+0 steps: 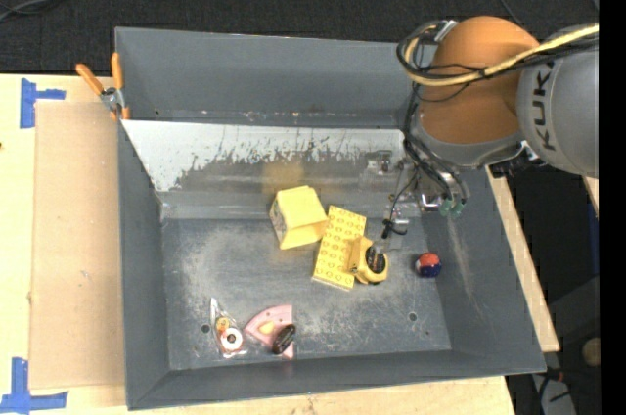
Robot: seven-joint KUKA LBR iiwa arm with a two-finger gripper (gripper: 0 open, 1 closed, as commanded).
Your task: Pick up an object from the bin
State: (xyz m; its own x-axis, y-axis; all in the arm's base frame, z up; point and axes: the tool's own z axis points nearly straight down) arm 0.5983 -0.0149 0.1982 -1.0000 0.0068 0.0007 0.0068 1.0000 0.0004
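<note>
Camera view: the grey bin (pixel 196 256) has loads of bare floor across its left half and in the front right corner. The arm (pixel 469 100) leans in over the right wall. A yellow block (pixel 297 215) sits mid-bin, touching a flat yellow studded plate (pixel 338 247). The gripper (pixel 394 225) hangs just beside the plate's right edge, above a small yellow-and-black round thing (pixel 373 264). Can't tell if it's open or closed. A tiny red-and-blue ball (pixel 427 264) sits apart, further right.
</note>
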